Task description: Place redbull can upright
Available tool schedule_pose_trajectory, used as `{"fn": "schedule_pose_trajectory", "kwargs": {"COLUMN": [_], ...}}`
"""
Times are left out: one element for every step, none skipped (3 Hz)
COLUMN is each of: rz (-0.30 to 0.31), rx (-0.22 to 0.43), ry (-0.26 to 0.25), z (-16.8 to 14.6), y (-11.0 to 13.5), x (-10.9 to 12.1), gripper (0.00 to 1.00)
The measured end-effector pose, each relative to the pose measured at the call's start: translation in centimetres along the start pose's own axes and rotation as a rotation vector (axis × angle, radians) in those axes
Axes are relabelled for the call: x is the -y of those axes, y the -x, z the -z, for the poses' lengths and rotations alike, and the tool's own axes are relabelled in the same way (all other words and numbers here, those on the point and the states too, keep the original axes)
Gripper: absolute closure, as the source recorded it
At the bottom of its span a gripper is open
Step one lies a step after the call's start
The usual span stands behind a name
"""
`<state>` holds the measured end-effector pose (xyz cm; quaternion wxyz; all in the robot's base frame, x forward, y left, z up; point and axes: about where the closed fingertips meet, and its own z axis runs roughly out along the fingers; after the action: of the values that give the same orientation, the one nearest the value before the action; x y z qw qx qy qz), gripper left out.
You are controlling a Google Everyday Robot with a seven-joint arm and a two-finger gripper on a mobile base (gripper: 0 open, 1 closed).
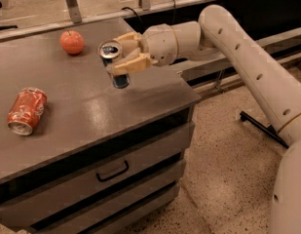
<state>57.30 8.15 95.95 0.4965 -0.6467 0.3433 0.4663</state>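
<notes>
The redbull can (116,65) is slim, silver and blue, held nearly upright with its silver top tipped slightly toward the camera. My gripper (124,52) is shut on the redbull can, its tan fingers (133,64) clasping the can's upper half from the right. The can's bottom shows against the grey table top (91,116), over the right part of the table. I cannot tell whether the bottom touches the surface.
A crushed red-orange soda can (26,110) lies on its side at the table's left. A red apple (72,42) sits at the back. The table's right edge and corner (196,100) are near the gripper. Drawers (111,172) face front; speckled floor lies to the right.
</notes>
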Motion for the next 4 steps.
{"fn": "schedule_pose_trajectory", "kwargs": {"rz": [-0.068, -0.159, -0.241, -0.297], "rx": [0.064, 0.08, 0.044, 0.017], "ry": [-0.032, -0.058, -0.07, -0.079], "z": [0.2, 0.6, 1.2, 1.7], "y": [-1.0, -2.3, -3.3, -4.3], "x": [-0.4, -0.8, -1.1, -1.4], "gripper": [1.0, 1.0, 0.82, 0.59]}}
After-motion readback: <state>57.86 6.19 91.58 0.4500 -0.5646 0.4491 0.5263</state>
